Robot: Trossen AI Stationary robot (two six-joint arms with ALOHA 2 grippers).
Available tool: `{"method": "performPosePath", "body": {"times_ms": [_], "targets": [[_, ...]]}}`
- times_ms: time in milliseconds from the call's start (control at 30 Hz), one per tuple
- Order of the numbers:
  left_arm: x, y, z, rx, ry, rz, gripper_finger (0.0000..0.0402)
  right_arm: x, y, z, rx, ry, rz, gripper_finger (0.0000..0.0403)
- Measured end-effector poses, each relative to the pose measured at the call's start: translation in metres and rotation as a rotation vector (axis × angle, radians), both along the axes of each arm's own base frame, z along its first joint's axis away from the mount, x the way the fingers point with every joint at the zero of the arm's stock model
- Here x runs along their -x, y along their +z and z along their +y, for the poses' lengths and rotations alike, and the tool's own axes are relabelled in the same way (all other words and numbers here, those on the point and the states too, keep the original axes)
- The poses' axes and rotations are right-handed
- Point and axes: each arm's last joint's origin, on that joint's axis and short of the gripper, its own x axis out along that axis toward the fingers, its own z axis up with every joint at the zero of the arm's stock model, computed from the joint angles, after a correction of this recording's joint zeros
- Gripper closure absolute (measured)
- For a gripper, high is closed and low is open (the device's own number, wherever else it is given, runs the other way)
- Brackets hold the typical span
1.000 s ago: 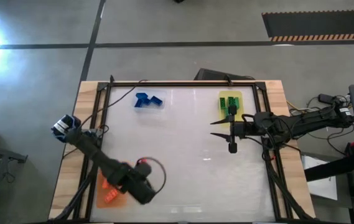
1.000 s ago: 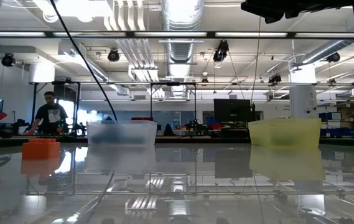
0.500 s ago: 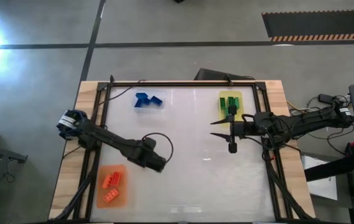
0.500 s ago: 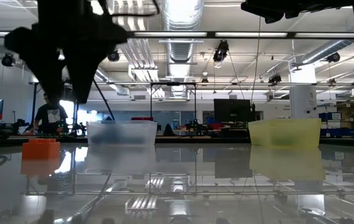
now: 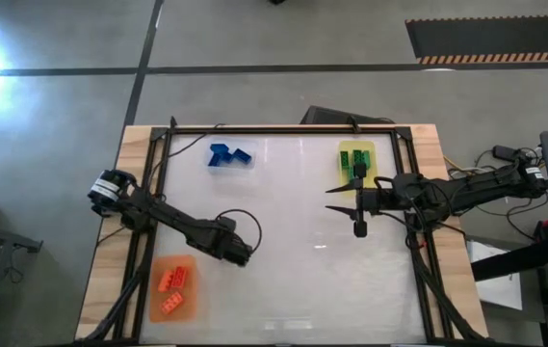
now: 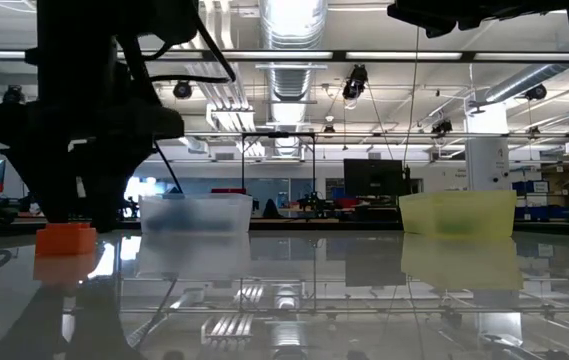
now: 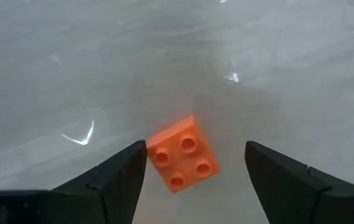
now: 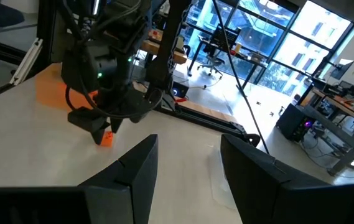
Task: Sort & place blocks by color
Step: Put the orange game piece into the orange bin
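- The left arm has swung up off the orange mat (image 5: 174, 288) toward the table's middle, then eased back a touch; the left gripper (image 5: 243, 254) now hangs just beyond the mat's far corner.
- Low down, its dark bulk now fills the left side, covering the person at the back.
- One orange block (image 7: 183, 153) lies on the white surface between its spread fingers (image 7: 116, 176).

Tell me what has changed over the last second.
The left gripper swung away from the orange mat out over the table, open above a loose orange block. The right gripper, mats and sorted blocks stayed put.
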Motion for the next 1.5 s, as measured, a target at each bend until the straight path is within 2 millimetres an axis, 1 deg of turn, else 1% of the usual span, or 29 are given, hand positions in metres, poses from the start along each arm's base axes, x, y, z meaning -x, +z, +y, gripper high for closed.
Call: {"method": "performPosePath", "body": {"times_ms": [300, 367, 433, 500, 667, 700, 867, 967, 1100, 1167, 1267, 1333, 1400, 1500], "targets": [[0.005, -0.013, 0.002, 0.002, 0.002, -0.005, 0.0147, 0.000, 0.000, 0.000, -0.002, 0.000, 0.002, 0.0236], [0.007, -0.015, 0.003, -0.001, 0.002, 0.004, 0.0153, 0.000, 0.000, 0.000, -0.002, 0.000, 0.001, 0.0236], [0.007, -0.017, 0.003, 0.001, 0.002, -0.001, 0.0168, 0.000, 0.000, 0.000, -0.002, 0.000, 0.001, 0.0236], [0.007, -0.016, 0.003, -0.005, -0.001, -0.004, 0.0191, 0.000, 0.000, 0.000, -0.002, 0.000, 0.001, 0.0236], [0.006, -0.016, 0.003, -0.027, -0.002, -0.013, 0.0268, 0.000, 0.000, 0.000, -0.002, 0.000, 0.002, 0.0236], [0.006, -0.016, 0.003, -0.029, -0.003, -0.014, 0.0274, 0.000, 0.000, 0.000, -0.001, 0.000, 0.002, 0.0236], [0.001, -0.009, 0.001, -0.026, -0.038, -0.037, 0.0274, 0.000, 0.000, 0.000, 0.000, 0.000, 0.002, 0.0236], [-0.006, 0.001, -0.002, -0.021, -0.098, -0.072, 0.0274, 0.000, 0.000, 0.000, 0.001, 0.000, 0.002, 0.0236], [-0.018, 0.024, -0.010, -0.004, -0.225, -0.141, 0.0274, 0.000, 0.000, 0.000, 0.001, 0.000, 0.002, 0.0236], [-0.024, 0.039, -0.018, 0.031, -0.334, -0.182, 0.0274, 0.000, 0.000, 0.000, 0.001, 0.000, 0.002, 0.0236], [-0.029, 0.065, -0.040, 0.089, -0.536, -0.261, 0.0274, 0.000, 0.000, 0.000, 0.001, 0.000, 0.002, 0.0236], [-0.029, 0.080, -0.056, 0.111, -0.650, -0.312, 0.0274, 0.000, 0.000, 0.000, 0.001, 0.000, 0.002, 0.0236], [-0.023, 0.093, -0.071, 0.126, -0.734, -0.331, 0.0274, 0.000, 0.000, 0.000, 0.001, 0.000, 0.002, 0.0236], [-0.005, 0.103, -0.088, 0.127, -0.779, -0.248, 0.0274, 0.000, 0.000, 0.000, 0.001, 0.000, 0.002, 0.0236]]}}
